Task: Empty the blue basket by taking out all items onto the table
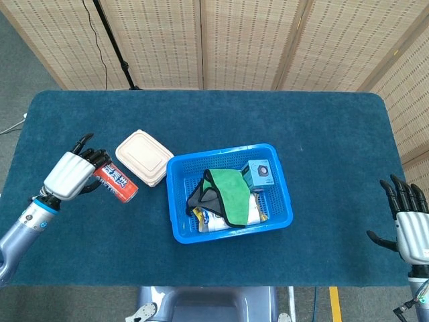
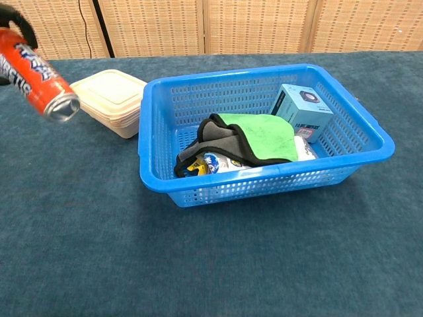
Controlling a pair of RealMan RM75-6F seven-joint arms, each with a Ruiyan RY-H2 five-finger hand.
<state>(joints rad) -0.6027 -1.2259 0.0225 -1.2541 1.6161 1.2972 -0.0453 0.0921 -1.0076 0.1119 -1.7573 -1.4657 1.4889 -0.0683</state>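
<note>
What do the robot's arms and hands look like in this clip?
Both the left hand and the right hand have a silvery-white shell over the back and black fingers. The left arm is silver-grey with a blue ring at the wrist. Small markings are visible.

can: red-orange with white lettering, in my silver, black-fingered left hand
basket: bright blue
cloth: green, dark grey edge
box: teal
lidded container: cream
table: dark teal
</note>
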